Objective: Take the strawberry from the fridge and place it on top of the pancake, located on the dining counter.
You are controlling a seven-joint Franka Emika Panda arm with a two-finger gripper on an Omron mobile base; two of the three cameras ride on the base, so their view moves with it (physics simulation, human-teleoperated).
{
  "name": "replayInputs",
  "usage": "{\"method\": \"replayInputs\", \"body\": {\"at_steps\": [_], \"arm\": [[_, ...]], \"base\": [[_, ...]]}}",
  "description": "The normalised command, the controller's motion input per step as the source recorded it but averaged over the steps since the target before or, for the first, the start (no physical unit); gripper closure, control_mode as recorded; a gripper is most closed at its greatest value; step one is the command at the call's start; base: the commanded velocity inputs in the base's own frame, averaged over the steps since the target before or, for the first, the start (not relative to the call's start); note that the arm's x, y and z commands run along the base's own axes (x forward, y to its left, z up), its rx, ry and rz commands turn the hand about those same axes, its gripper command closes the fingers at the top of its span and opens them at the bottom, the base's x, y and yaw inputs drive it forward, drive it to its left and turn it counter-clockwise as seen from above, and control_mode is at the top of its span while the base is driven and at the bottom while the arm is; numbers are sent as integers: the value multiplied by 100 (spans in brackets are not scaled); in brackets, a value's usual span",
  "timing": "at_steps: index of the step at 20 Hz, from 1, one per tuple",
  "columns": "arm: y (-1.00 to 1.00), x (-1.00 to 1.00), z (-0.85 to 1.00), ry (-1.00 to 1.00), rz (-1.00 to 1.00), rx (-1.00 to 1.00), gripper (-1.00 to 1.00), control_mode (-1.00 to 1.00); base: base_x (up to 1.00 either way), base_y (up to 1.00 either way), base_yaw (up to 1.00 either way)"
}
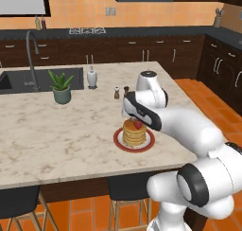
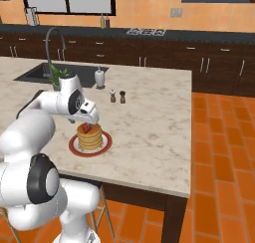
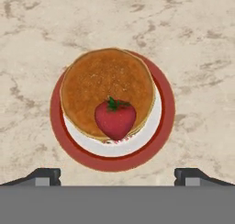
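The strawberry (image 3: 115, 119) lies on the pancake (image 3: 101, 81), a golden stack on a red-rimmed plate (image 3: 166, 103), toward the stack's near edge. My gripper (image 3: 117, 176) hangs open right above it, its fingertips (image 3: 46, 175) spread wide to either side and touching nothing. From the base, the strawberry (image 1: 137, 125) sits on the pancake (image 1: 133, 135) just below my hand and gripper (image 1: 134, 117); from the right, the strawberry (image 2: 86, 128) tops the pancake (image 2: 90, 139). The plate stands near the front edge of the dining counter (image 1: 56, 135). The fridge is out of view.
A potted plant (image 1: 61, 90), a white soap dispenser (image 1: 91, 77) and two small shakers (image 1: 121, 92) stand behind the plate. The sink (image 1: 28, 81) with its tall faucet is at the back left. Dark stools (image 1: 125, 190) tuck under the counter's front edge.
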Motion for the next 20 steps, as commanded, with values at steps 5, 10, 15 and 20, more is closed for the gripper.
{"method": "replayInputs", "body": {"at_steps": [5, 10, 15, 20], "arm": [[-1, -57, 14, 0, -2, 0, -100, -100], [-3, -15, 0, -1, 0, 0, -100, -100], [-57, -47, 36, -18, -5, 3, -100, -100], [-57, -51, 99, -26, -10, 0, -100, -100]], "base": [[0, 0, 0], [0, 0, 0], [0, 0, 0], [0, 0, 0]]}}
